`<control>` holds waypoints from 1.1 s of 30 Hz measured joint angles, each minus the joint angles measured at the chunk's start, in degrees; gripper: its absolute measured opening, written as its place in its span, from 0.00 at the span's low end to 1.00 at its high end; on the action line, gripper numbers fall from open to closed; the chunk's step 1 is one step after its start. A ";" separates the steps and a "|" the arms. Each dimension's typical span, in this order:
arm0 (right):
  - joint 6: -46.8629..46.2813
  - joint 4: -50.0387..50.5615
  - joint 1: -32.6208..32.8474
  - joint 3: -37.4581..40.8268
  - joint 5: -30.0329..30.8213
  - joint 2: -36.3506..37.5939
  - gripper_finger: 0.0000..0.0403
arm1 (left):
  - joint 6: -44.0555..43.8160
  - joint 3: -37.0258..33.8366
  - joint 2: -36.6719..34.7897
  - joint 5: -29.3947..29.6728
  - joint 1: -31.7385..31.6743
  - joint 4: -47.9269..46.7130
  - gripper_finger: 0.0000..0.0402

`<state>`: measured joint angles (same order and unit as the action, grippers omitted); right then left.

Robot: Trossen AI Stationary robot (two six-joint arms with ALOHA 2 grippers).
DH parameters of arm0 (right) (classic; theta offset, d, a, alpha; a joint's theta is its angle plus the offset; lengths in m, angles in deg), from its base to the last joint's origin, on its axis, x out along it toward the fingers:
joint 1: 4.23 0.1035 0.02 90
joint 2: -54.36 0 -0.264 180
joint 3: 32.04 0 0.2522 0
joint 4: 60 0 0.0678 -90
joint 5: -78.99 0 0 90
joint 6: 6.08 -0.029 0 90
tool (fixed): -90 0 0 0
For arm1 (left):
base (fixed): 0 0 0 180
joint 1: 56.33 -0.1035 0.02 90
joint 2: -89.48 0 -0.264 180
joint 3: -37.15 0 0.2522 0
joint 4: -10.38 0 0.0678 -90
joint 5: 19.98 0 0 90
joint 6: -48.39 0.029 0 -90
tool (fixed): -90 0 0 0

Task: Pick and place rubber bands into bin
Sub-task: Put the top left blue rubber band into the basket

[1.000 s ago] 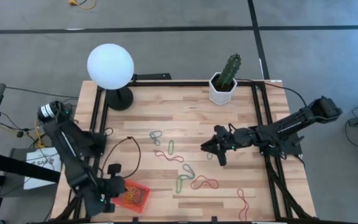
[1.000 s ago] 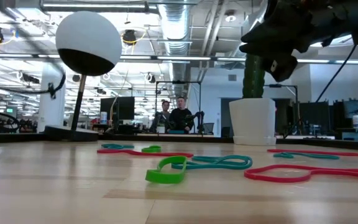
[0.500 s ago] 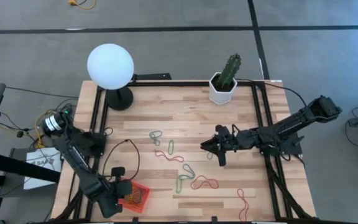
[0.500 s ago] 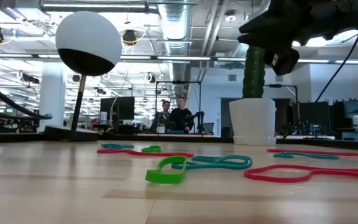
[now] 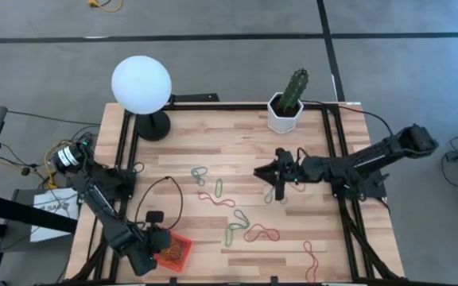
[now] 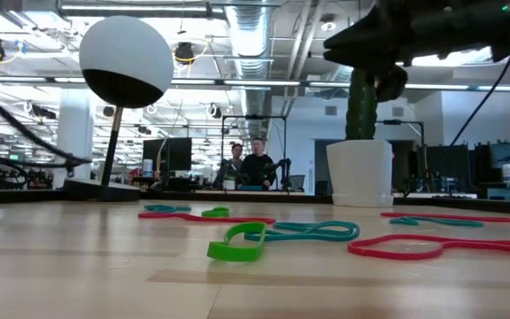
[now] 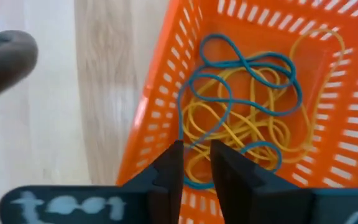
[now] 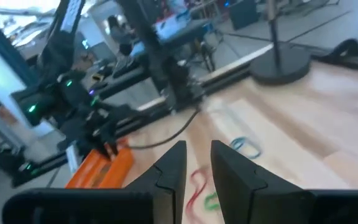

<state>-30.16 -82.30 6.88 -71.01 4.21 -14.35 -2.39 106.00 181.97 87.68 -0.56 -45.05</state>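
The orange bin stands at the table's near left corner, with yellow bands and a blue band inside. My left gripper hangs over the bin's left wall, pointing down, open. Several rubber bands lie loose on the middle of the table: grey-blue, green, red. My right gripper hovers high over the table's right half, pointing level toward the left, open, with nothing between its fingers. My left gripper points down into the bin. One strand of the blue band runs up to its fingertips, but I cannot tell whether they touch it. The rest of the band lies slack on the bin's floor.
A white globe lamp stands at the far left and a cactus in a white pot at the far middle. A black cable loops over the table's left part. Another red band lies near the front edge.
My left gripper has sunk toward the bin. My right gripper has shifted a little toward the far edge and tipped up to about level. The bands on the table have kept still.
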 joint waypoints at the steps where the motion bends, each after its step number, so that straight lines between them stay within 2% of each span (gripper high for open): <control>1: 0.20 -0.23 -1.03 0.00 -0.97 0.00 0.17 | 0.67 0.00 0.00 1.09 -0.18 0.00 0.19; 9: 0.63 -0.88 -1.28 0.04 -1.70 -1.20 0.17 | 1.56 3.99 -2.60 14.06 -2.15 -5.15 0.20; 16: 0.60 -0.24 -0.59 -0.66 -3.22 -6.79 0.17 | 6.60 5.77 -11.67 16.98 -4.66 -6.54 0.20; 22: 2.77 2.15 -0.41 -3.17 -3.05 -13.76 0.27 | 14.36 5.39 -16.56 22.89 -10.59 -6.21 0.20; 25: 6.65 2.53 -1.44 -4.88 -2.84 -15.68 0.32 | 17.46 3.80 -16.94 21.28 -15.54 -3.39 0.20; 28: 7.90 2.30 -2.37 -6.79 -2.98 -16.57 0.37 | 21.80 1.40 -16.92 15.82 -21.21 -2.45 0.20; 33: 8.05 2.32 -2.48 -8.38 -3.33 -16.87 0.42 | 32.15 -4.37 -16.90 5.11 -31.49 7.82 0.20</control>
<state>-22.12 -79.99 4.40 -79.39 0.88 -31.22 29.76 101.63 165.08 92.79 -32.05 -37.23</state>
